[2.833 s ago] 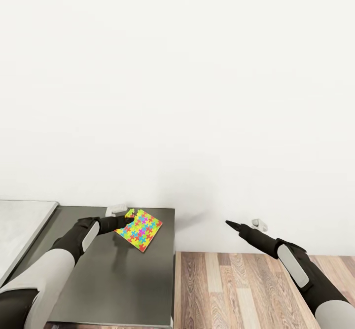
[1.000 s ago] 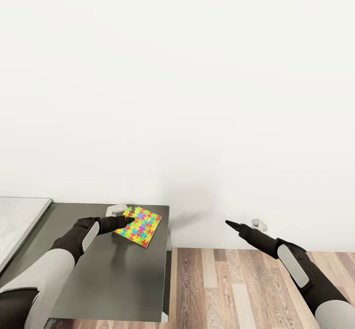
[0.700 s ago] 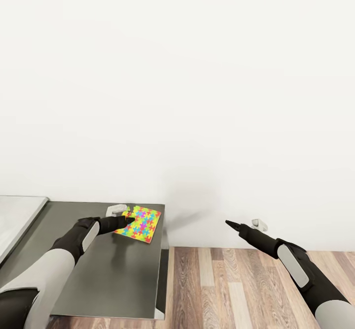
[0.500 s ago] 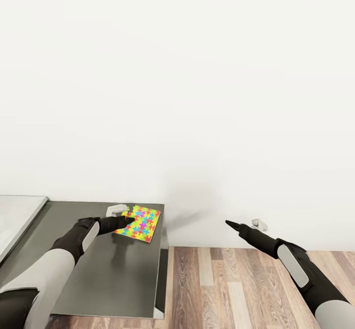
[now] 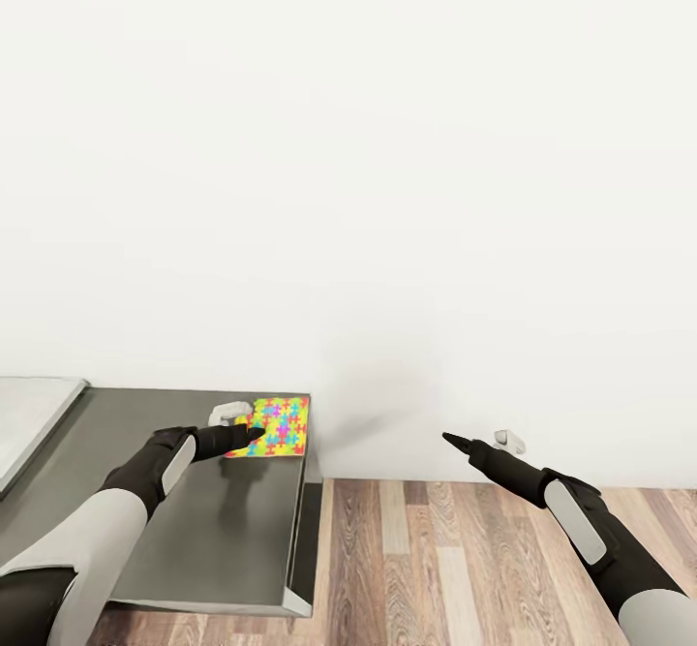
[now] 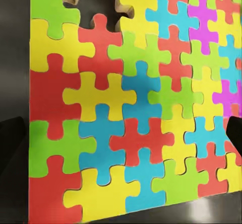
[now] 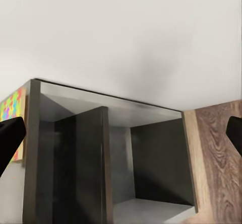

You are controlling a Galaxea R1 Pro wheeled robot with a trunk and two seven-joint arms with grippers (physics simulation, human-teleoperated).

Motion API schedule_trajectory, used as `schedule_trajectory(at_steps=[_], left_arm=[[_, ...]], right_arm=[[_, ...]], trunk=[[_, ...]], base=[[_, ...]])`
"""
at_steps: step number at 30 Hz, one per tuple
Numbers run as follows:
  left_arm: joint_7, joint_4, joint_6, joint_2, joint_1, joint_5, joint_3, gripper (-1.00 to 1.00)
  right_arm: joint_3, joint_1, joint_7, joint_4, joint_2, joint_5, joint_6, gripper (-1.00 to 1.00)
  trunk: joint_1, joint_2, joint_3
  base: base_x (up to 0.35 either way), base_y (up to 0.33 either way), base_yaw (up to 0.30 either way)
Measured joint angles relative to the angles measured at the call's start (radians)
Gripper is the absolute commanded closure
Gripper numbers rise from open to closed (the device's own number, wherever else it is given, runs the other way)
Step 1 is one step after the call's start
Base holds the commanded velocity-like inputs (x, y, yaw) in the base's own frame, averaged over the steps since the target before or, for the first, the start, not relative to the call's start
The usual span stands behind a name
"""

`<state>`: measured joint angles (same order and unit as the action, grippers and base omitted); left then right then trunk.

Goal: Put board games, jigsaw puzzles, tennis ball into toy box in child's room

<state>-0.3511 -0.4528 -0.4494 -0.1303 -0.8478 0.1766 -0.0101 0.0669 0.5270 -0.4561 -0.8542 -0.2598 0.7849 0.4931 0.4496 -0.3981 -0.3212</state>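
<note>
A plain white wall [image 5: 368, 162] fills most of what I see ahead, evenly lit and bare. Below it on the right runs a wood-plank floor [image 5: 455, 569] in mixed brown and pale boards. At near left stands the dark grey surface [image 5: 213, 520], its far edge against the wall.

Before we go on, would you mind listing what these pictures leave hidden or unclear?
- Left gripper grip: in the head view its fingers overlap the jigsaw puzzle, hiding whether they pinch it or rest on it.
- Puzzle edges: in the left wrist view the jigsaw puzzle is cut off by the frame.
- Table: its left part is cut off by the head view's edge.
- Right gripper: seen side-on in the head view, its opening is unreadable.
</note>
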Motion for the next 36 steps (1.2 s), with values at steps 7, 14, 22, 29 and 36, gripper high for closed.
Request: schedule_trajectory(at_steps=[7, 14, 22, 29, 36], left_arm=[[0.0, 0.0, 0.0, 0.002, 0.0, 0.0, 0.0, -1.0], [0.0, 0.0, 0.0, 0.002, 0.0, 0.0, 0.0, -1.0], [0.0, 0.0, 0.0, 0.003, 0.0, 0.0, 0.0, -1.0], [0.0, 0.0, 0.0, 0.002, 0.0, 0.0, 0.0, -1.0], [0.0, 0.0, 0.0, 0.003, 0.0, 0.0, 0.0, -1.0]], right_arm=[[0.0, 0.0, 0.001, 0.0, 0.0, 0.0, 0.0, -1.0], [0.0, 0.0, 0.001, 0.0, 0.0, 0.0, 0.0, -1.0], [0.0, 0.0, 0.0, 0.0, 0.0, 0.0, 0.0, -1.0], [0.0, 0.0, 0.001, 0.0, 0.0, 0.0, 0.0, -1.0], [0.0, 0.0, 0.001, 0.0, 0.0, 0.0, 0.0, -1.0]], trunk=[[0.0, 0.0, 0.0], [0.0, 0.0, 0.0], [0.0, 0.0, 0.0], [0.0, 0.0, 0.0], [0.0, 0.0, 0.0]], base=[[-0.012, -0.114, 0.0], [-0.001, -0.064, 0.0], [0.0, -0.023, 0.0], [0.018, -0.139, 0.0], [0.004, -0.01, 0.0]])
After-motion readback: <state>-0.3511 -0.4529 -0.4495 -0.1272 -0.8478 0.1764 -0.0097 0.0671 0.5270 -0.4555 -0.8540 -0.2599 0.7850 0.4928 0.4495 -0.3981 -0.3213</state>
